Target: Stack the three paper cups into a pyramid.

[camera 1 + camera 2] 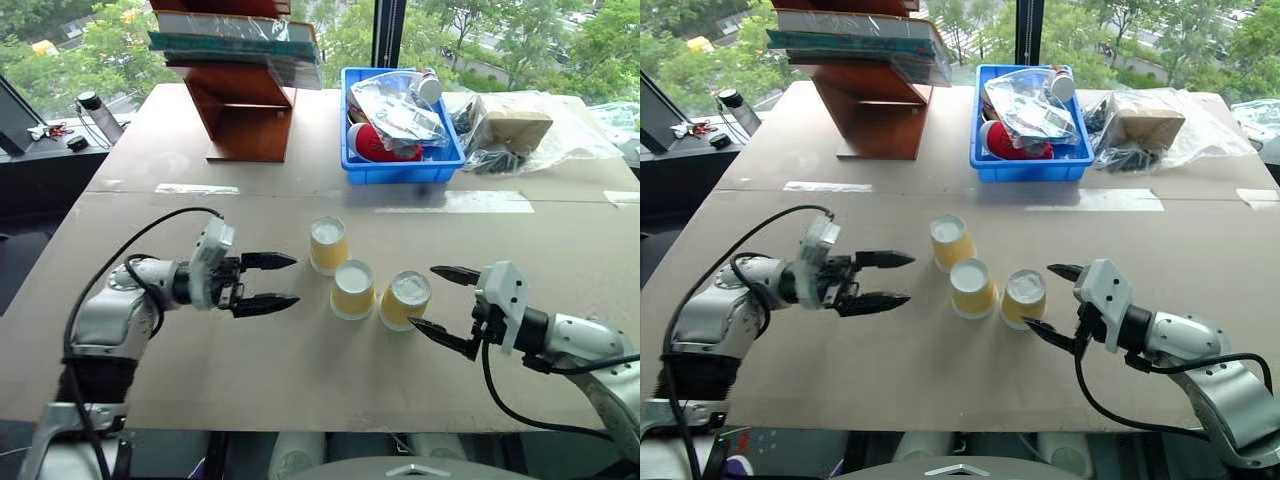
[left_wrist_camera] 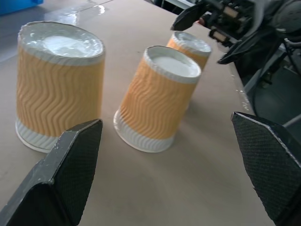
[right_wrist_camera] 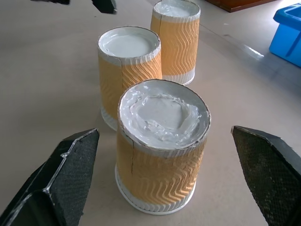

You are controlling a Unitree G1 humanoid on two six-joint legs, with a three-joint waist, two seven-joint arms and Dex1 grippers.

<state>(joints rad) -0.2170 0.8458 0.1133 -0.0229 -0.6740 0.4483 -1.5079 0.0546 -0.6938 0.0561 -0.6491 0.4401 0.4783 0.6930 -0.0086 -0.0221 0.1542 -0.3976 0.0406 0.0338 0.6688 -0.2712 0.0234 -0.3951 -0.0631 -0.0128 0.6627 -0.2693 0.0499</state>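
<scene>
Left eye view: all three paper cups stand upside down on the table point(image 1: 300, 380), in a slanted row, none stacked. Nearest, the right cup point(image 1: 405, 300) sits between the spread, empty fingers of the right gripper point(image 1: 436, 300). Middle cup point(image 1: 353, 289) stands just beside it; the far cup point(image 1: 328, 245) is close behind that. The left gripper point(image 1: 276, 281) hovers near the far cup, fingers wide apart, grasping nothing. Judgement: pyramid not begun; base pair needs closing up, and the third cup must go on top. Beyond, a blue bin point(image 1: 400, 168) and a wooden rack point(image 1: 245, 110) are uninvolved.

Lab or office: cardboard-covered worktable point(image 1: 300, 380), parts bin point(image 1: 400, 165), big windows point(image 1: 460, 30).
</scene>
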